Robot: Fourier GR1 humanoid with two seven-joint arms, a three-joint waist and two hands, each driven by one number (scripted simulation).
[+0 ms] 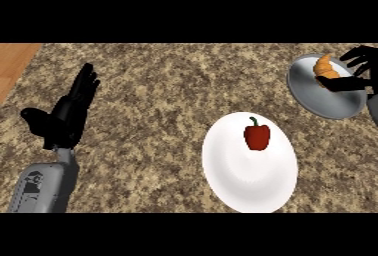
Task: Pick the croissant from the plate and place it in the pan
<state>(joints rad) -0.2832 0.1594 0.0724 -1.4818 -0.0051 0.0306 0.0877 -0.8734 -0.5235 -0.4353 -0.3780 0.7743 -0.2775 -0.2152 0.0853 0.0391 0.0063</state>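
My right hand (353, 70): fingers and thumb open beside the croissant (325, 67), far right.
Croissant: in the grey pan (314, 95), out of my grasp.
My left hand (68, 112): at the left, fingers straight, holding nothing.
Plate (249, 175): white, near middle, carrying a red pepper (256, 135).
Counter (162, 85): speckled brown.

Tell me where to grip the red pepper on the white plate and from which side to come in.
Grip the red pepper across its broad red body, coming straight down from above. It lies flat near the far part of the white plate with its dark stem pointing away, so its left and right flanks are free. The stem looks too thin to pinch. The left hand is open and unoccupied.
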